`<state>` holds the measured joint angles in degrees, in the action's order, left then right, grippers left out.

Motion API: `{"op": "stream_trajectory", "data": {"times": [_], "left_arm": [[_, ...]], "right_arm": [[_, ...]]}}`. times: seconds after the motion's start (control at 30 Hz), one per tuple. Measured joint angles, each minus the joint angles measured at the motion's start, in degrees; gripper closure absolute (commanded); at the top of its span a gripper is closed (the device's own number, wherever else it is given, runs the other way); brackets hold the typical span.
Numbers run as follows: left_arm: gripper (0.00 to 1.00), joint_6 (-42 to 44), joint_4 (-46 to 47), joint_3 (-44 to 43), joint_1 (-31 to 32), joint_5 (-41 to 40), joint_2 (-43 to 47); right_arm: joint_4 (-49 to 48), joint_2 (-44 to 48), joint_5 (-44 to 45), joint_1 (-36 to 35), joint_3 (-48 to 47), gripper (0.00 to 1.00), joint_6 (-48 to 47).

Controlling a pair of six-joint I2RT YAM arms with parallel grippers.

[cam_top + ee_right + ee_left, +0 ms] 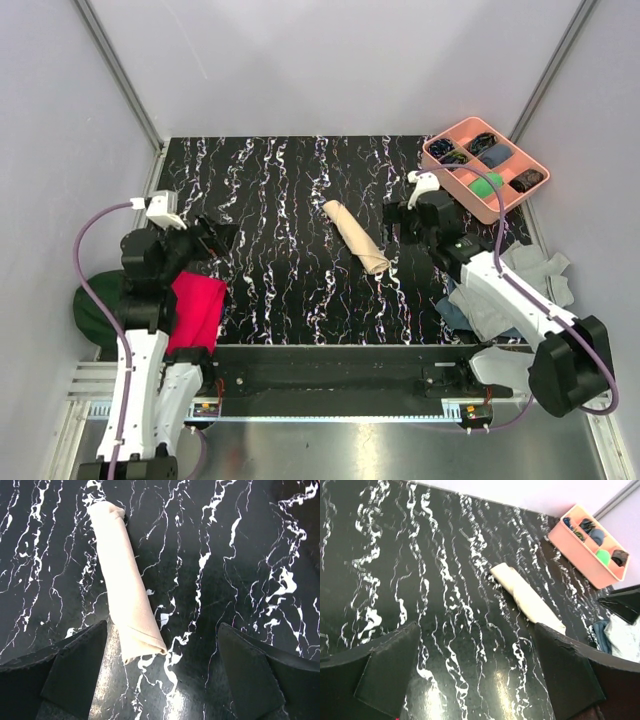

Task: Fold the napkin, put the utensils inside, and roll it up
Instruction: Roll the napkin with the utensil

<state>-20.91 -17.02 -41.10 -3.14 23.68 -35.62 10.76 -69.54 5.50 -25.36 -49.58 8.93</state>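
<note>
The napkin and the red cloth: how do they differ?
The napkin is beige; the red cloth is bright red. The napkin is rolled into a tube; the red cloth lies flatter and wider. The napkin lies at the table's middle; the red cloth at its left edge. Both are fabric.

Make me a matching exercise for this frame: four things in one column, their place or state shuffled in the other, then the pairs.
Things:
1. napkin
2. pink tray
3. red cloth
4. left tool

Place or state:
A. far right corner of the table
B. open, holding nothing
C. rolled up, lying in the middle
D. at the near left edge

Pairs: 1-C, 2-A, 3-D, 4-B
</note>
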Motion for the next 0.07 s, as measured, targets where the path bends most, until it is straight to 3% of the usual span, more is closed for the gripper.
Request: {"op": "stream_trajectory", "data": {"times": [0.07], "left_arm": [[0.01,-0.17,-0.59,0.66,0.0,-0.66,0.5]], "right_arm": [[-0.2,0.61,0.13,0.0,0.9,0.0,0.39]]}}
